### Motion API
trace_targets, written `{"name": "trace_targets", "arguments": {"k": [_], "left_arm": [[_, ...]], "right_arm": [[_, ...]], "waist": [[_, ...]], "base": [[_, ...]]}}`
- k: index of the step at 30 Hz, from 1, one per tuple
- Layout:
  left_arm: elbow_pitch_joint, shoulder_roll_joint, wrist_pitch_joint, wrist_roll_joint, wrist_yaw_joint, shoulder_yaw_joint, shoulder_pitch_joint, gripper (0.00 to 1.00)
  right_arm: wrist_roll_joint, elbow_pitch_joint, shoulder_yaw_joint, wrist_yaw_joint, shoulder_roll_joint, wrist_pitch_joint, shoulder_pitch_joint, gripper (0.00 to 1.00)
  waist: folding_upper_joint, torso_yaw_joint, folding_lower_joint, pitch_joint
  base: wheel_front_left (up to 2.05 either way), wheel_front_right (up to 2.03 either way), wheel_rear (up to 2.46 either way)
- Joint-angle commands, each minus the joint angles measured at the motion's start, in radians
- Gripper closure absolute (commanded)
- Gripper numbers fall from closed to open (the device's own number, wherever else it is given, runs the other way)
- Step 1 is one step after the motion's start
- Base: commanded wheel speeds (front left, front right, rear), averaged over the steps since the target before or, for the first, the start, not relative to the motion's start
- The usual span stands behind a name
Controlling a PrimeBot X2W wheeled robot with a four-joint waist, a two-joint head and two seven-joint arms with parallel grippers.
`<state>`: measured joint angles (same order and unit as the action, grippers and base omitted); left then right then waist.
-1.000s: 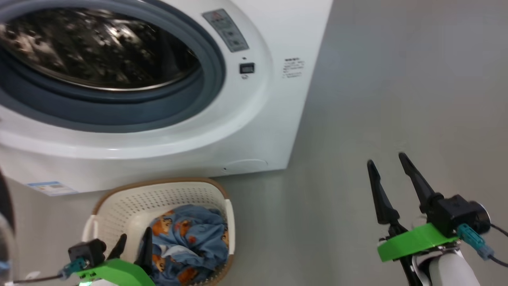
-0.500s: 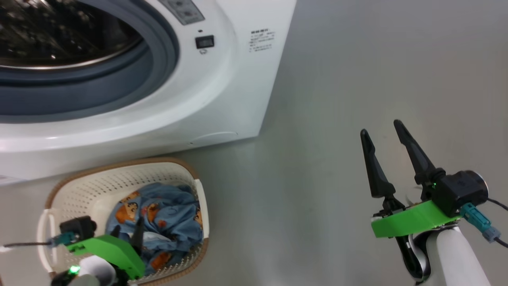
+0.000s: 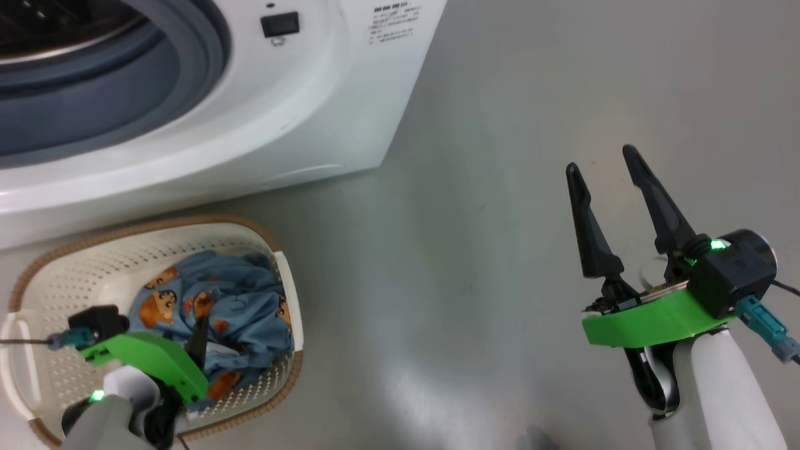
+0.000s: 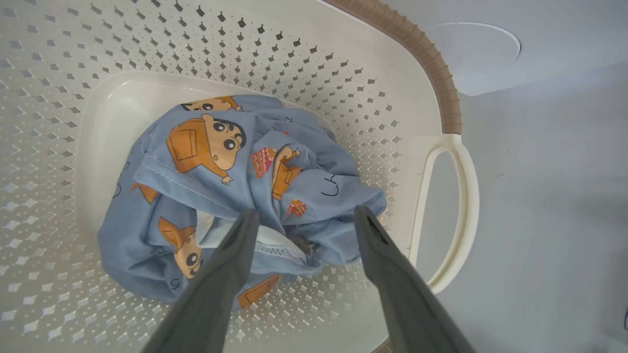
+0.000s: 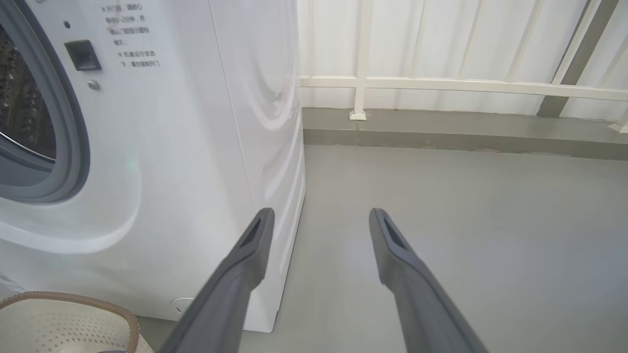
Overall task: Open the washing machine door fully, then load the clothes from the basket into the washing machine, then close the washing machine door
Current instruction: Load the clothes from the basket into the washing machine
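The cream basket point(image 3: 275, 262) with its brown rim stands on the floor in front of the white washing machine point(image 3: 300, 112), whose grey gasket point(image 3: 94, 106) frames an open mouth. The washing machine door is out of view. Crumpled light blue clothes point(image 3: 231, 294) with orange cartoon figures lie in the basket. My left gripper point(image 3: 194, 340) reaches down into it. In the left wrist view that gripper point(image 4: 304, 213) is open just above the clothes point(image 4: 235, 162), its fingertips straddling a fold and holding nothing. My right gripper point(image 3: 600, 159) hovers open and empty over the floor to the machine's right.
Bare grey floor point(image 3: 469, 281) stretches right of the machine and basket. The round filter cap point(image 3: 303, 172) sits low on the machine's front. In the right wrist view a white railing point(image 5: 441, 86) and a low kerb point(image 5: 441, 137) close off the far side beyond the machine's corner.
The head camera has tilted down, sliding the machine up and left in the picture. My left gripper has sunk deeper into the basket toward the clothes. Both grippers have stayed open.
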<state>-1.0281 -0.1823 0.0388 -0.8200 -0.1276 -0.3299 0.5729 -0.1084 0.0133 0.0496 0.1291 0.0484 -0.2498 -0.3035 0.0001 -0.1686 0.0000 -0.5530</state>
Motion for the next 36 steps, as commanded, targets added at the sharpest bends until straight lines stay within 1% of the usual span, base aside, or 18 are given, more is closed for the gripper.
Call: {"name": "trace_targets", "arguments": {"k": [1, 9, 24, 36], "left_arm": [[0.003, -0.034, 0.005, -0.015, -0.003, 0.019, 0.010, 0.00], [-0.027, -0.059, 0.010, -0.079, -0.003, -0.038, 0.074, 0.00], [-0.080, -0.086, 0.004, -0.146, -0.003, -0.118, 0.192, 0.00], [-0.136, -0.091, -0.010, -0.176, -0.003, -0.171, 0.245, 0.00]], "right_arm": [[0.004, 0.030, 0.022, 0.002, 0.002, -0.012, -0.006, 0.00], [0.026, 0.059, 0.022, 0.002, 0.002, -0.012, -0.037, 0.00], [0.042, 0.123, -0.013, 0.002, 0.002, -0.012, -0.047, 0.00], [0.040, 0.159, -0.040, 0.002, 0.002, -0.012, -0.043, 0.00]], "waist": [[-0.0001, -0.011, 0.0000, -0.033], [-0.0001, -0.015, 0.0000, -0.109], [-0.0001, -0.018, 0.0000, -0.230], [-0.0001, -0.020, 0.0000, -0.271]], "base": [[0.00, 0.00, 0.00], [0.00, 0.00, 0.00], [0.00, 0.00, 0.00], [0.00, 0.00, 0.00]]}}
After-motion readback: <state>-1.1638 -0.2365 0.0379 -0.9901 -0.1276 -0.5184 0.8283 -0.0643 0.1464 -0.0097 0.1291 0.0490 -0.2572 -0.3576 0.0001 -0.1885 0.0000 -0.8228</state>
